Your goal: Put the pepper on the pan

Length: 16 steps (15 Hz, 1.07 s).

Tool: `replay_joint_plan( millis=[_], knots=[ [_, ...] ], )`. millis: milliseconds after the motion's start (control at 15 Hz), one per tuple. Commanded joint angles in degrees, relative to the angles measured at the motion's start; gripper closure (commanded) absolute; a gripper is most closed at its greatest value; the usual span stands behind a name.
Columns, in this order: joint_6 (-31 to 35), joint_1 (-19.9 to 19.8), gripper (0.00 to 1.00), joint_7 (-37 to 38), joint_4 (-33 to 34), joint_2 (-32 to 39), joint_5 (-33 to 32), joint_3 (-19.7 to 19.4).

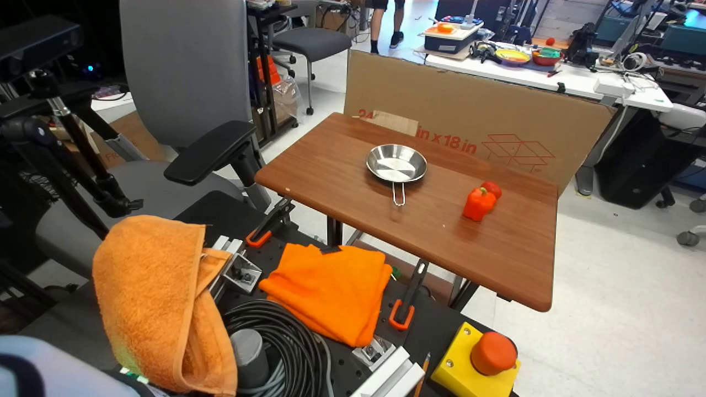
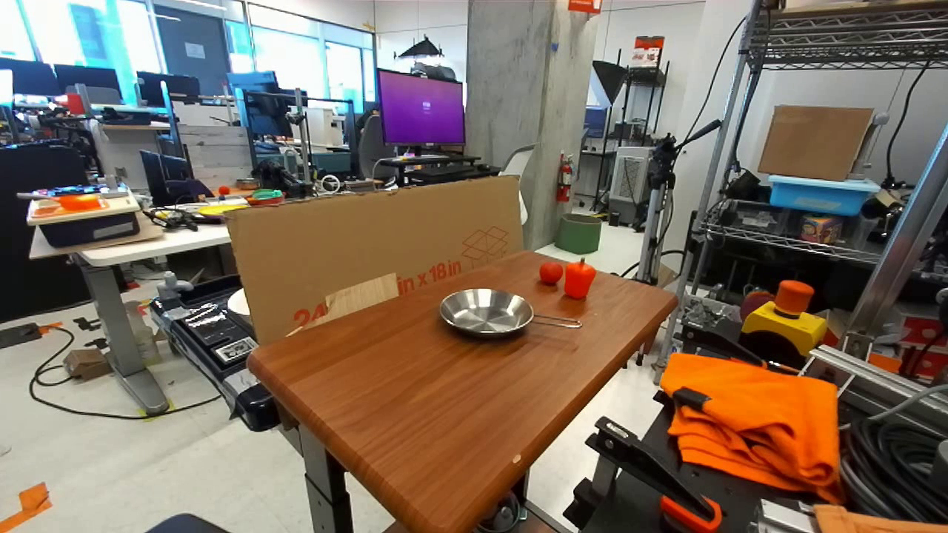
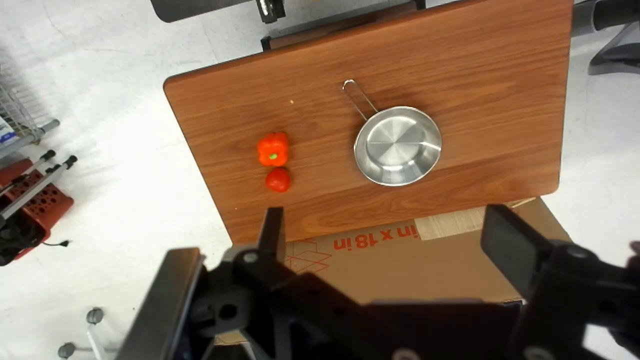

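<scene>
Facing the orange-red pepper (image 3: 273, 148), upright on the worktop (image 3: 320, 112) just beside a red piece (image 3: 278, 180) and well apart from the silver pan (image 3: 397, 145), your claw (image 3: 385, 217), spread wide and empty, should descend squarely, turned so you clear the red piece.

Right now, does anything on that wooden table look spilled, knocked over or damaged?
Nothing stands out: the pan sits flat and the pepper stands upright beside the smaller red piece. The tabletop just has a few pale specks, too small to identify.
</scene>
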Motion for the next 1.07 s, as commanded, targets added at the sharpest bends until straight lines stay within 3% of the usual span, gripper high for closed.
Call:
replay_joint_plan(
  millis=[0, 267, 400, 1000],
  knots=[
    [-2.85, -1.6, 0.0, 0.96, 3.09, 2.07, 0.17, -1.01],
    [-2.31, -5.87, 0.0, 12.47, 4.29, 3.75, -1.94, 0.63],
    [-1.66, -5.96, 0.0, 14.97, 4.0, 3.15, -3.69, 1.86],
    [-5.16, 0.95, 0.0, 9.16, 3.96, 4.38, -3.95, 7.06]
  ],
)
